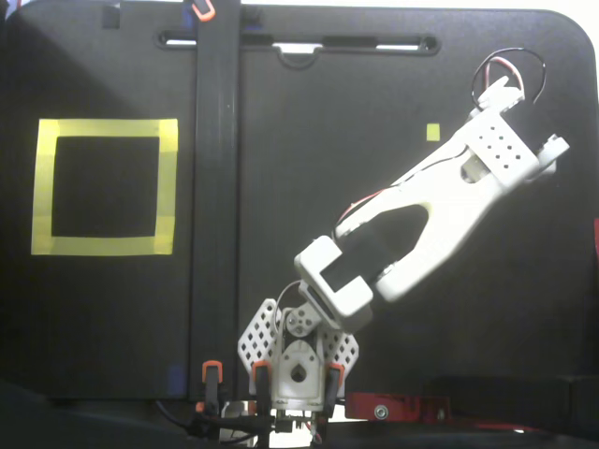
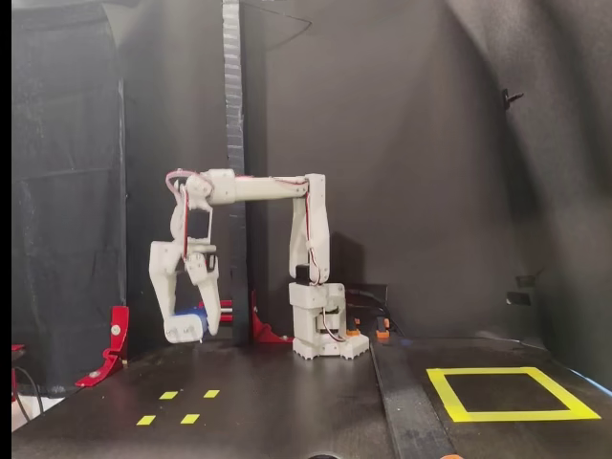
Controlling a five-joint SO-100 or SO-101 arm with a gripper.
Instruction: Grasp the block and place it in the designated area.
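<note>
In a fixed view from the side, my gripper hangs well above the table, shut on the small dark blue block, which peeks out between the white fingers. The designated area, a square frame of yellow tape, lies on the table far to the right of the gripper. In a fixed view from above, the white arm stretches to the upper right and its wrist hides the block and the fingers. There the designated area sits at the far left.
Small yellow square markers lie on the table below the gripper; one marker shows from above. A black upright post rises behind the arm, and a rail lies between arm and frame. A red clamp stands at the left.
</note>
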